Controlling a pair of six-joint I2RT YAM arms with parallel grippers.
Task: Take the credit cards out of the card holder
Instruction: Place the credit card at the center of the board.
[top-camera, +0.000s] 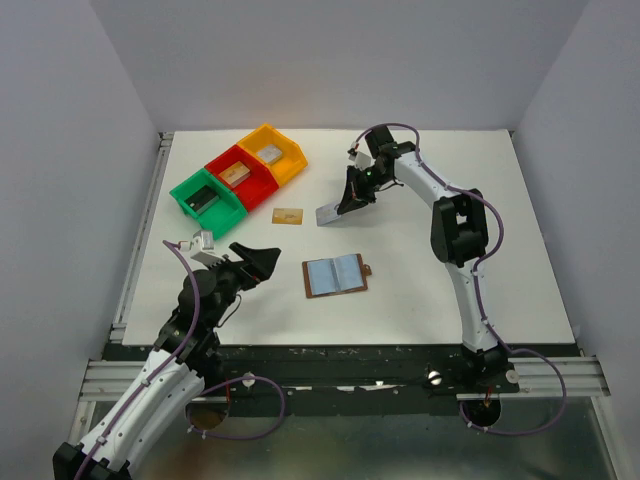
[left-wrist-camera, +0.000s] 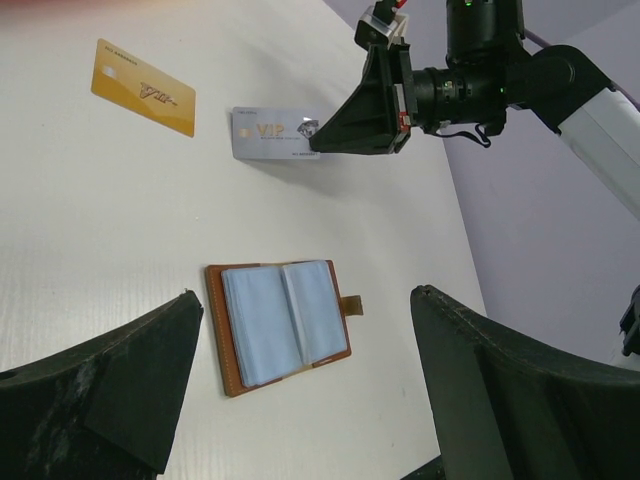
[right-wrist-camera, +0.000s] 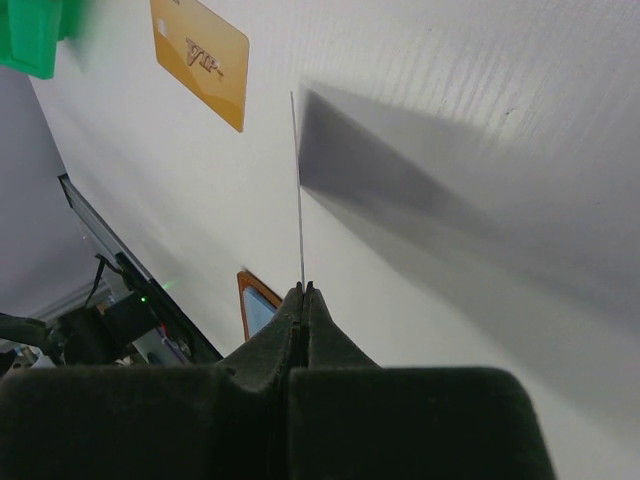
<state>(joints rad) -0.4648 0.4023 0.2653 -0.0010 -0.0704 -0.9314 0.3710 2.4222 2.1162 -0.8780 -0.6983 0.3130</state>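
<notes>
The brown card holder (top-camera: 335, 276) lies open on the table, its light-blue inner faces up, and shows below my left gripper (left-wrist-camera: 303, 293) as the card holder (left-wrist-camera: 283, 325). My left gripper (top-camera: 262, 262) hangs open to the holder's left with nothing in it. My right gripper (top-camera: 345, 207) is shut on a silvery credit card (top-camera: 328, 214), held tilted a little above the table. In the right wrist view this card (right-wrist-camera: 299, 190) is edge-on between the shut fingertips of the right gripper (right-wrist-camera: 304, 287). A gold credit card (top-camera: 287, 216) lies flat just left of it.
Green (top-camera: 207, 197), red (top-camera: 240, 176) and yellow (top-camera: 272, 153) bins stand in a row at the back left, each with a small block inside. The white table's left edge has a metal rail (top-camera: 140, 240).
</notes>
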